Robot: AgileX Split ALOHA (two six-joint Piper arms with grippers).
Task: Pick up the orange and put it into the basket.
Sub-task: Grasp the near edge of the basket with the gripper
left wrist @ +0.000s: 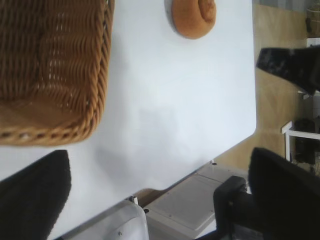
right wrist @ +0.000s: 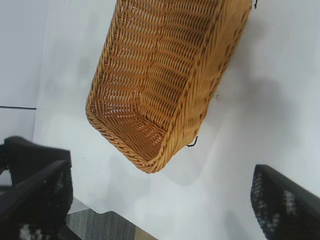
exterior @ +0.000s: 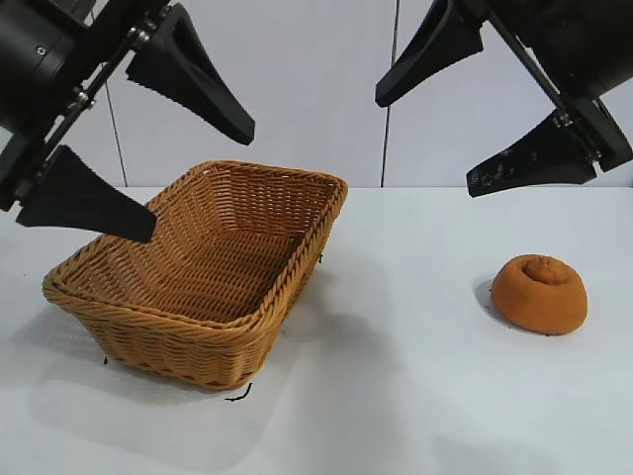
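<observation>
The orange (exterior: 539,294), a brownish-orange domed lump with a swirl nub, lies on the white table at the right; it also shows in the left wrist view (left wrist: 192,17). The wicker basket (exterior: 109,297) stands empty at the left, also seen in the left wrist view (left wrist: 97,95) and the right wrist view (right wrist: 192,95). My left gripper (exterior: 198,183) is open and empty, raised over the basket's left side. My right gripper (exterior: 425,143) is open and empty, raised above the table, up and left of the orange.
The white table (exterior: 396,396) stretches between basket and orange. A short black thread (exterior: 237,396) lies by the basket's front corner. The table's edge and the floor beyond show in the left wrist view (left wrist: 252,130).
</observation>
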